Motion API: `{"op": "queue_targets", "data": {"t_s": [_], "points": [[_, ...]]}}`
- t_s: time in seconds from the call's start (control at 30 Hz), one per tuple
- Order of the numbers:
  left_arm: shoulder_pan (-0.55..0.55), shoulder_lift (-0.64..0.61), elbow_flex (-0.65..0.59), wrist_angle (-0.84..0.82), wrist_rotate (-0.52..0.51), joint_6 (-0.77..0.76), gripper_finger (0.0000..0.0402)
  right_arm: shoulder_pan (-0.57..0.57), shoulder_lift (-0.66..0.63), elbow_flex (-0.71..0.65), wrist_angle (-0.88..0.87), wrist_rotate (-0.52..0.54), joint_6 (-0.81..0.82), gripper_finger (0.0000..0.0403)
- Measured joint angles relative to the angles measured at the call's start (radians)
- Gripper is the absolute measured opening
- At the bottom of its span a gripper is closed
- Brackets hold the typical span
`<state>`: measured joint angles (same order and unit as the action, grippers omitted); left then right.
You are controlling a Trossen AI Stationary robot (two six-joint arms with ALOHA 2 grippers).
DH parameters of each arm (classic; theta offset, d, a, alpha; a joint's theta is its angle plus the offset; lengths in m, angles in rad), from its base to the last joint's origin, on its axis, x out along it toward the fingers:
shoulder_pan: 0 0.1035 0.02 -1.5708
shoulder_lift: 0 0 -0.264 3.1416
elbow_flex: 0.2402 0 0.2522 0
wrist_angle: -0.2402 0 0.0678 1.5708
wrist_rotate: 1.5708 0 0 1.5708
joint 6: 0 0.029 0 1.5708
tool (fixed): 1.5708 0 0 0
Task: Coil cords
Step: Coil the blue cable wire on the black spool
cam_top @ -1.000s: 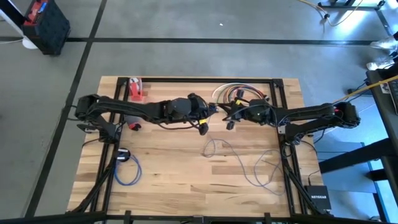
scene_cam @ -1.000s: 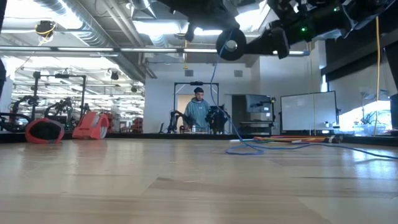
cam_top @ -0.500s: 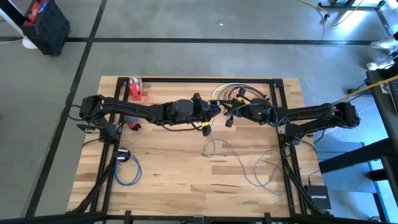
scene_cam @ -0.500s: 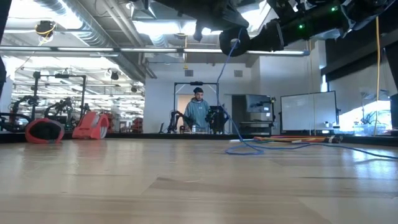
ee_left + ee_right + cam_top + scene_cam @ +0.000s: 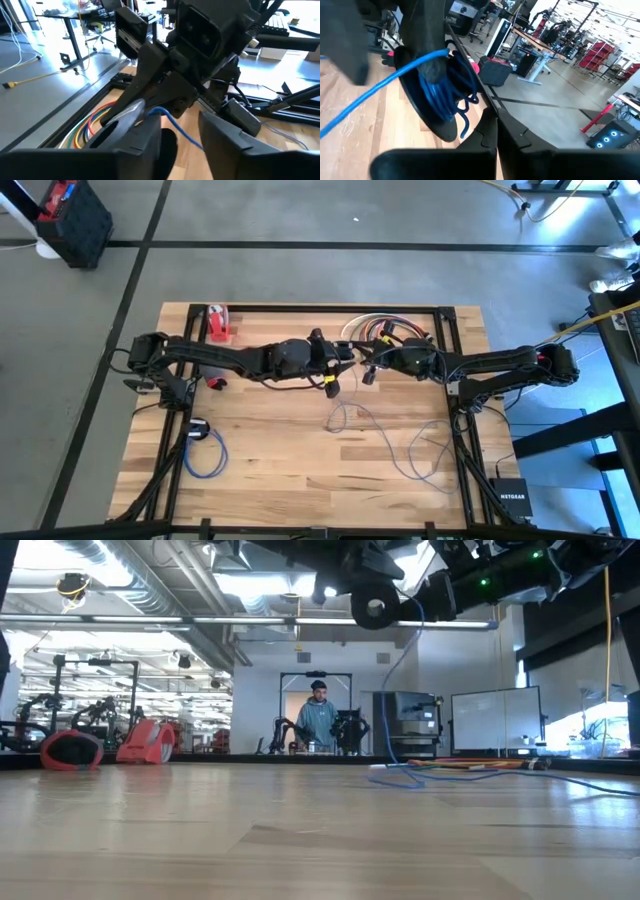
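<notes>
Above the table's far middle my two grippers meet tip to tip. My left gripper (image 5: 348,357) (image 5: 180,123) is open. A black disc (image 5: 372,608) (image 5: 436,112) wound with blue cord (image 5: 440,92) sits beside one of its fingers. My right gripper (image 5: 366,361) (image 5: 496,126) is shut on the rim of the black disc. The cord drops from beside the right gripper to the table and lies there in loose loops (image 5: 405,445). A second blue cord (image 5: 222,464) with a small black disc lies coiled at the near left. My left gripper is open. The black disc (image 5: 168,146) lies against the inner side of one finger (image 5: 145,137). My right gripper pinches the rim of the black disc at its fingertips, reaching level from the table's right. The cord hangs slack below the fingers, and its lower part (image 5: 400,776) rests on the table.
A bundle of coloured cords (image 5: 372,328) lies at the far edge behind the grippers. A red object (image 5: 218,325) stands at the far left. A black box (image 5: 510,498) sits off the near right corner. A person (image 5: 318,720) stands in the room behind.
The hanging stretch of blue cord has swung toward the table's right. It dropped from just below the black disc before; now it drops from beside my right gripper. Its lower part has stayed on the table.
</notes>
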<state>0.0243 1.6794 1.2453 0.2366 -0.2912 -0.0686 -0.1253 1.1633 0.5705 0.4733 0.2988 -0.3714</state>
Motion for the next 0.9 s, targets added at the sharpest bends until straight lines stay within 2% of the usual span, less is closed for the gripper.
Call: {"op": "queue_targets", "data": {"t_s": [0.13,0.23,0.43,0.57,0.63,0.9], "points": [[-0.025,0.000,0.000,0.049,-0.004,0.035,0.0151,0.000,0.000,0.000,0.003,-0.005,0.000,0.0000],[-0.044,0.000,0.012,0.026,-0.005,0.078,0.0156,0.001,0.000,0.000,0.004,-0.005,0.000,0.0000],[-0.069,-0.002,0.045,-0.092,-0.013,0.127,0.0152,0.001,0.000,0.000,0.003,-0.005,0.000,0.0000],[-0.077,-0.002,0.045,-0.137,-0.118,0.188,0.0145,0.001,0.000,0.000,0.001,-0.005,0.000,0.0000],[-0.070,-0.002,0.045,-0.154,-0.129,0.206,0.0144,0.001,0.000,0.000,0.000,-0.004,0.000,0.0000],[-0.094,-0.001,0.045,-0.115,-0.134,0.185,0.0143,0.000,0.000,0.000,0.001,-0.005,0.000,0.0000]]}}
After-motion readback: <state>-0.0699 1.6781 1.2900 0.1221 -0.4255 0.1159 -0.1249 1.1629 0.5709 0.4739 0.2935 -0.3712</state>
